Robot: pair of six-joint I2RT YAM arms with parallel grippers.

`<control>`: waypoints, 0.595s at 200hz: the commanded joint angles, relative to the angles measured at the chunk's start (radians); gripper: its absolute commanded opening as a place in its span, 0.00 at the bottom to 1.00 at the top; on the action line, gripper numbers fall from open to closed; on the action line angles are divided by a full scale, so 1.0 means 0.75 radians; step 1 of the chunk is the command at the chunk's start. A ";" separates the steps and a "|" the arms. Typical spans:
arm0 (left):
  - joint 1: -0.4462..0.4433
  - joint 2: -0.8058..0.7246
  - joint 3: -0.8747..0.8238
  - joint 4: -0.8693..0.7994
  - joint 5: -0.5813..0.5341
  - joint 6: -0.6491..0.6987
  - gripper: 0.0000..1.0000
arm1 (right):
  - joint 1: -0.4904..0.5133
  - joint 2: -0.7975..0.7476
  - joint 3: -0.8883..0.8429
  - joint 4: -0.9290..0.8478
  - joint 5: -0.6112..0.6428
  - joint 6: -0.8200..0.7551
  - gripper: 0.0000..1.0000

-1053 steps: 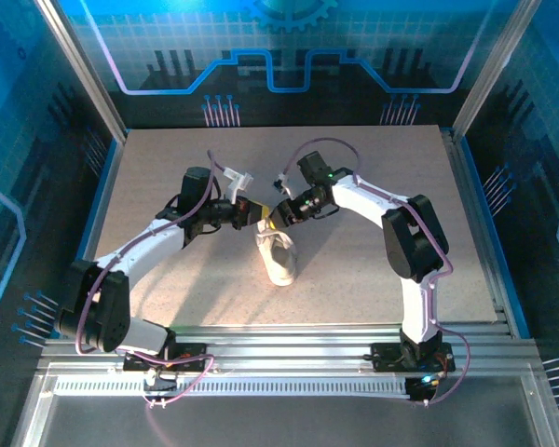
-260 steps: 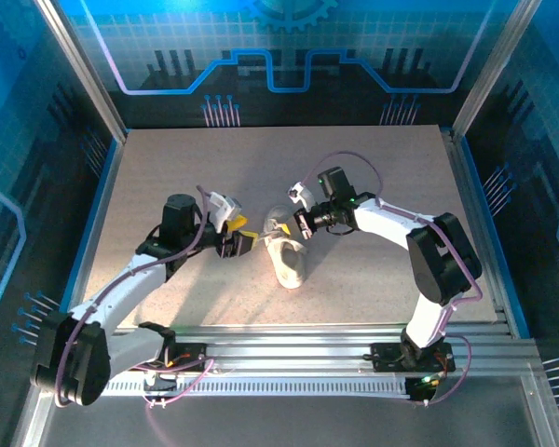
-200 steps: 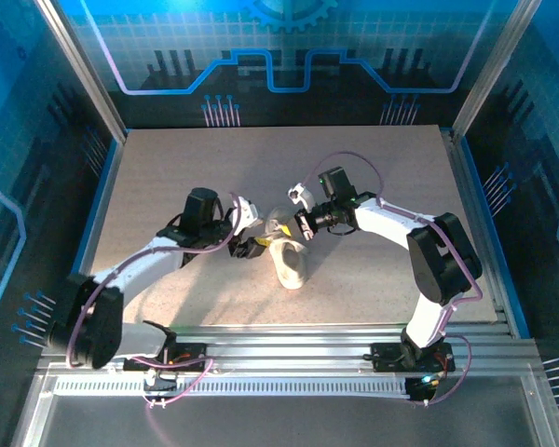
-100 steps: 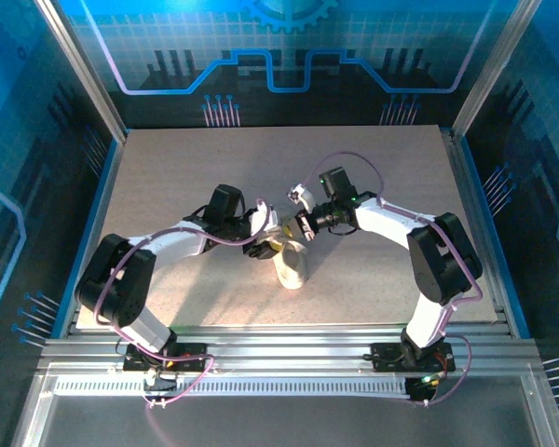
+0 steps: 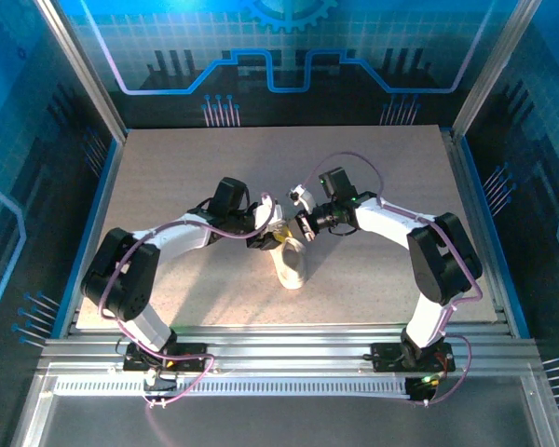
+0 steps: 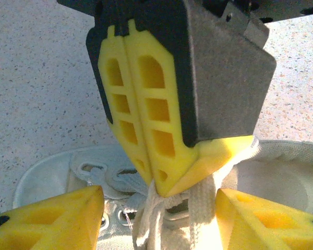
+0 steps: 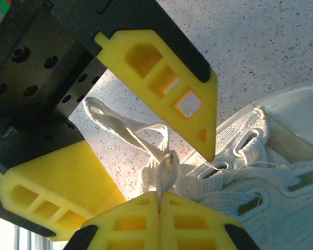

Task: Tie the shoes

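One white sneaker (image 5: 292, 265), two grippers at its laced end, right gripper (image 7: 159, 199) pinching what seems one lace loop (image 7: 166, 165), left gripper (image 6: 159, 205) spread wide above

White sneaker (image 5: 293, 265), yellow fingers (image 6: 146, 104), speckled tabletop (image 5: 382, 177)
Sneaker and laces (image 6: 201, 208) are seen in plain white, the fingers are done in yellow with black backing, and the tabletop is flecked beige all over.

No lettering, number or brand can be read anywhere from here. The glowing blue back panel (image 5: 168, 47) carries only a drawn gear outline (image 5: 289, 9) and circuit-like lines, not words.
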 commanded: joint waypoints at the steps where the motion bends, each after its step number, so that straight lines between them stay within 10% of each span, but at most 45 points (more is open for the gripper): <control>1: -0.010 0.015 0.043 -0.062 0.020 0.023 0.59 | -0.023 -0.022 0.017 -0.025 -0.059 -0.029 0.00; 119: -0.020 0.072 0.138 -0.132 -0.111 -0.092 0.33 | -0.033 -0.045 -0.002 -0.005 -0.113 -0.024 0.00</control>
